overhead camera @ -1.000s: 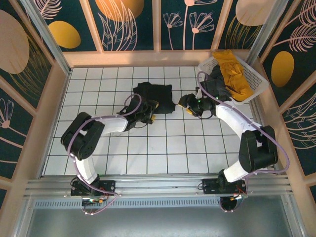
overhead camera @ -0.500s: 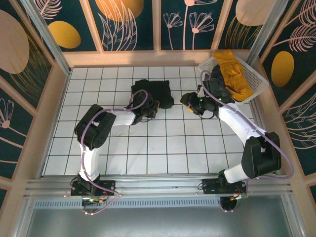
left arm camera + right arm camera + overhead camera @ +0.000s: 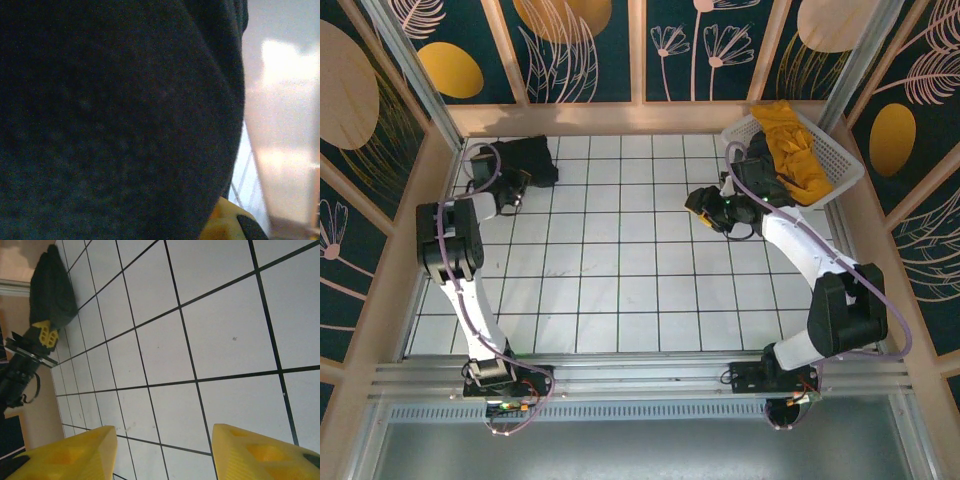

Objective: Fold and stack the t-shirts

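The black shirt (image 3: pixel 525 157) lies folded at the table's far left corner, with the left end effector (image 3: pixel 508 183) clenched on it. The right end effector (image 3: pixel 703 208) hangs released above bare tiles near the basket (image 3: pixel 845 165), which holds the yellow shirt (image 3: pixel 790 140) and the grey shirt (image 3: pixel 767 172).

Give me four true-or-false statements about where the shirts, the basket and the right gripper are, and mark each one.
1. The black t-shirt lies folded in the far-left corner of the tiled table. True.
2. The right gripper is clamped on cloth. False: its yellow fingers stand apart over bare white tiles with nothing between them.
3. The yellow t-shirt sits in the white basket. True.
4. The basket stands at the near-left corner. False: it is at the far-right corner.
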